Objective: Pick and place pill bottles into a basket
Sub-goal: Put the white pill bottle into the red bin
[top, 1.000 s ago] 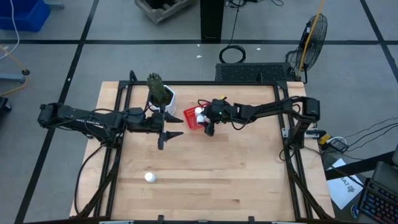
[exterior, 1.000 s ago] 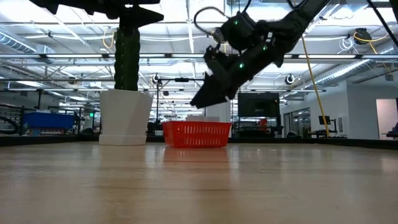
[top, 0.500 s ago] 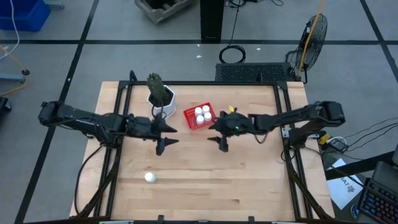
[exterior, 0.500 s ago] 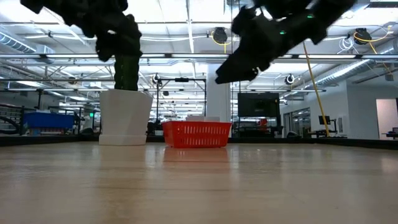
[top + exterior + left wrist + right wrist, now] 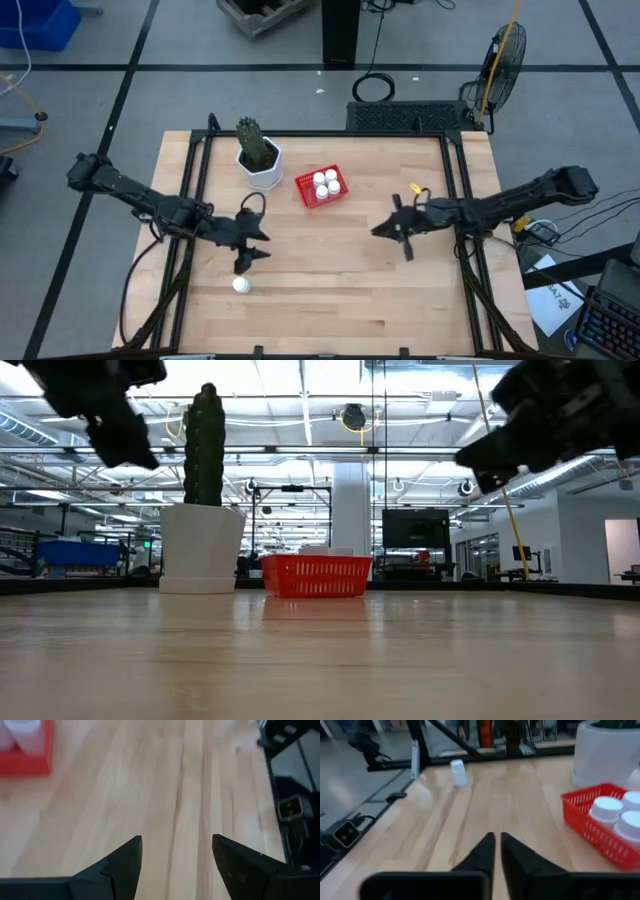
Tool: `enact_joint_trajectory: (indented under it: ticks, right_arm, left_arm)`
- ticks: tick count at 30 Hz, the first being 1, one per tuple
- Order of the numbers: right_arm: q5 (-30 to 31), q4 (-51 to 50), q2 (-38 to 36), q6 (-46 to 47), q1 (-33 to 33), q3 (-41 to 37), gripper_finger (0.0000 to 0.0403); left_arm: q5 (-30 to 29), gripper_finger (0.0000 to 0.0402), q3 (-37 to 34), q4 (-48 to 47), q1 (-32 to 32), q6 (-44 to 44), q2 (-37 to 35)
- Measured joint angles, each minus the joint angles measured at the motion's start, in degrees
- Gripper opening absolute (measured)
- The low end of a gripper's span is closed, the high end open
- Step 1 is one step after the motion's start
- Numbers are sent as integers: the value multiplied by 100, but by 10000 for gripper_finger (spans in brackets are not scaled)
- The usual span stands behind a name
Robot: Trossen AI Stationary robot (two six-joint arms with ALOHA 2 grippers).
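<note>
A lone white pill bottle [image 5: 241, 285] stands upright on its base on the wooden table near the left front; the right wrist view also shows this pill bottle [image 5: 458, 772]. Several more pill bottles [image 5: 326, 184] stand in the red mesh basket [image 5: 306, 194], which sits on the table beside the cactus pot. My left gripper [image 5: 258, 238] hangs open above the table, just far of the lone bottle, with nothing between its fingers [image 5: 125, 862]. My right gripper [image 5: 380, 231] hovers shut and empty, right of the basket [image 5: 592, 832].
A white hexagonal pot with a green cactus [image 5: 259, 160] stands left of the basket at the back. Black frame rails [image 5: 196, 200] run along the table's left, right and far sides. Bare wood lies between the two grippers.
My right gripper has drawn back from over the basket toward the table's right edge and a little nearer. My left gripper has gone from beside the cactus pot toward the near edge, closer to the lone bottle. The lone bottle and the basket have stayed put.
</note>
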Motion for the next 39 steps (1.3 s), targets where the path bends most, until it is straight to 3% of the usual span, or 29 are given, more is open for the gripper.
enact_joint_trajectory:
  ticks: [10,16,21,27,39]
  right_arm:
    - [-166,1543,-1225,429,298,-1280,2]
    - [-163,1877,-1370,1106,519,-1591,11]
    - [-164,1894,-1366,1074,678,-1593,5]
    - [-155,1915,-1363,975,706,-1602,2]
    - [-145,1855,-1359,1210,810,-1610,4]
  left_arm:
    - [-378,243,35,-593,-1209,-1391,2]
    - [-774,243,35,-739,-2207,-2233,26]
    - [-1196,243,59,-878,-2802,-2696,77]
    - [-1333,243,397,-1803,-3011,-3063,659]
    - [-1188,243,1366,-2723,-3044,-2822,2112]
